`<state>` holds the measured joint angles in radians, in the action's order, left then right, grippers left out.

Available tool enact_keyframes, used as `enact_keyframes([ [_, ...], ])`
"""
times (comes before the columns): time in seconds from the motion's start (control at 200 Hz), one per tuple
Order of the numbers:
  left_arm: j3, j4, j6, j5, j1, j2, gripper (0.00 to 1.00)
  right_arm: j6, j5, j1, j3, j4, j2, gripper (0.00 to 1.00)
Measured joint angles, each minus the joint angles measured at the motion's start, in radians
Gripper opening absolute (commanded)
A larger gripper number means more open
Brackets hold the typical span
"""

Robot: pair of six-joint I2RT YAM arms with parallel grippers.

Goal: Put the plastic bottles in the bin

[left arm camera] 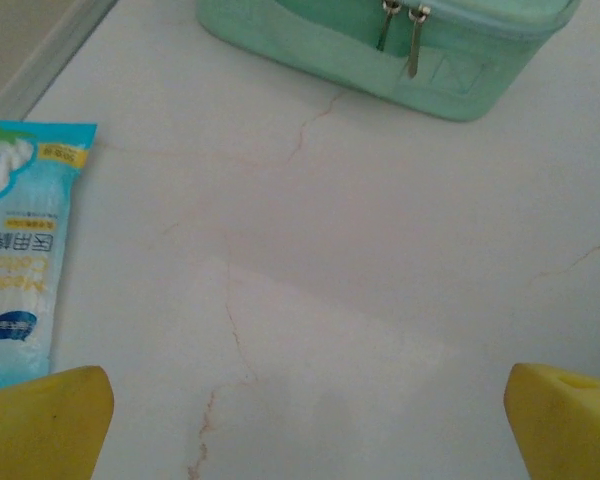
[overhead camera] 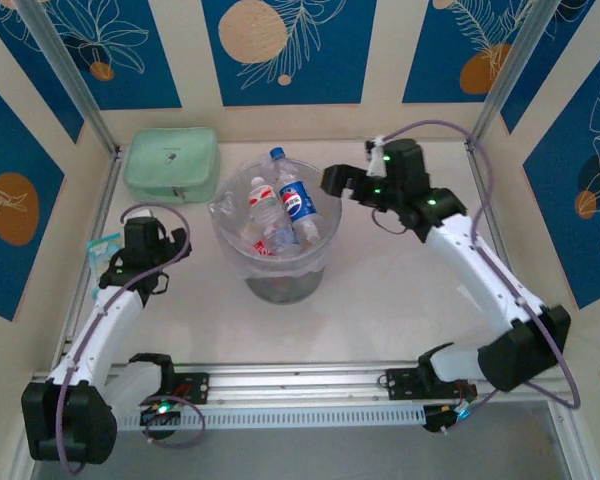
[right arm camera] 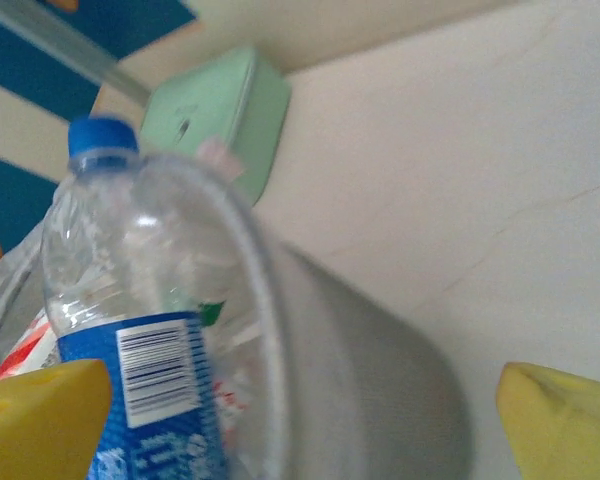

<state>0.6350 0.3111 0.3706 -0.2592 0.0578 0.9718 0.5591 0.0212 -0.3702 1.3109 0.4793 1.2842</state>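
Fingers of the left gripper gape empty over the table. Those of the right gripper, also spread and empty, hover just beside the bin at frame centre, plastic bottles inside. Swinging away carelessly could clip the blue-capped bottle poking above its rim.

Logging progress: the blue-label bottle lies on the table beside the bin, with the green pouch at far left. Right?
Not quite: the blue-label bottle stands inside the bin, as the top view shows. The pouch is at far left.
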Motion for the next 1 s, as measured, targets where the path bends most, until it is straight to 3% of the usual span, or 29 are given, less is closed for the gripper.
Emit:
enact_keyframes([
  [0.185,-0.122,-0.135,-0.060,-0.005,-0.001,0.004,1.00,-0.175,0.153,0.122,-0.132,0.026,-0.185,0.99],
  [0.41,-0.171,-0.348,-0.139,-0.018,-0.003,0.108,1.00,-0.340,0.295,0.208,-0.529,-0.136,-0.268,0.99],
  [0.585,-0.192,-0.544,-0.199,-0.039,-0.003,0.226,1.00,-0.327,0.317,0.320,-0.702,-0.322,-0.212,0.99],
  [0.86,-0.222,-0.842,-0.269,-0.056,-0.005,0.410,1.00,-0.362,0.333,0.322,-0.793,-0.687,-0.013,0.99],
  [1.001,-0.193,-0.916,-0.285,-0.047,-0.005,0.503,1.00,-0.388,0.339,0.319,-0.830,-0.871,0.109,0.99],
])
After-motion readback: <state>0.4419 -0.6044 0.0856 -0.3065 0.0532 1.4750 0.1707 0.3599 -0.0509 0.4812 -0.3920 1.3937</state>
